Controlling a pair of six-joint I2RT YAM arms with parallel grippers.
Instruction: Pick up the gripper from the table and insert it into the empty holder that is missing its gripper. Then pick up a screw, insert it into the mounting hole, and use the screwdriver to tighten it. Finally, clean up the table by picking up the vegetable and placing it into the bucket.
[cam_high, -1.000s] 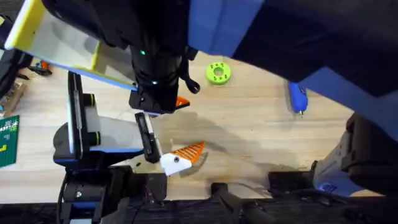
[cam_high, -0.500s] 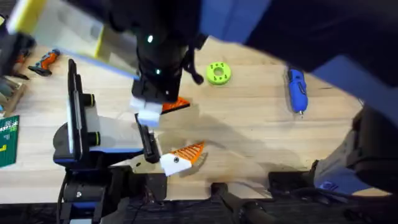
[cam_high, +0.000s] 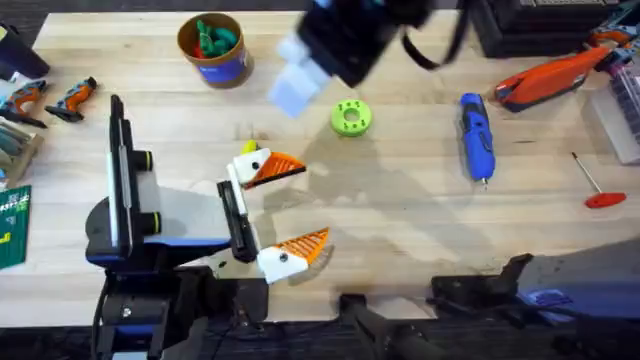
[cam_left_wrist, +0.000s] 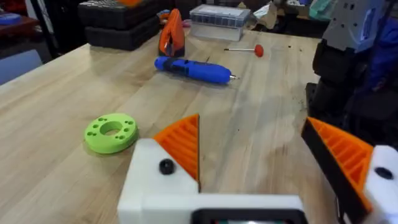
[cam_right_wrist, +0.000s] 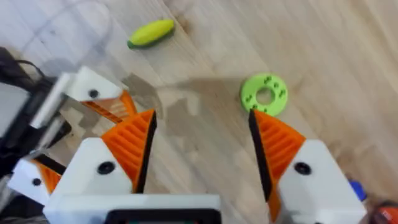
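Observation:
The orange ribbed gripper sits in the white holder on the left arm, its tip pointing right. A dark round spot marks that holder's face; screw or bare hole, I cannot tell. Any loose screw is out of view. My left gripper is open over the table. Raised above the far middle, my right gripper is open with nothing in it. The yellow-green vegetable lies just beyond the holder. The blue screwdriver lies at the right, the bucket at the far left.
A green disc with holes lies near the table's middle. An orange-and-black hand tool and a red-handled rod lie at the far right. Small orange tools sit at the left edge.
My right arm has lifted off the holder and drawn back toward the far side, leaving the orange gripper seated there. The bucket and the right-side tools are now uncovered.

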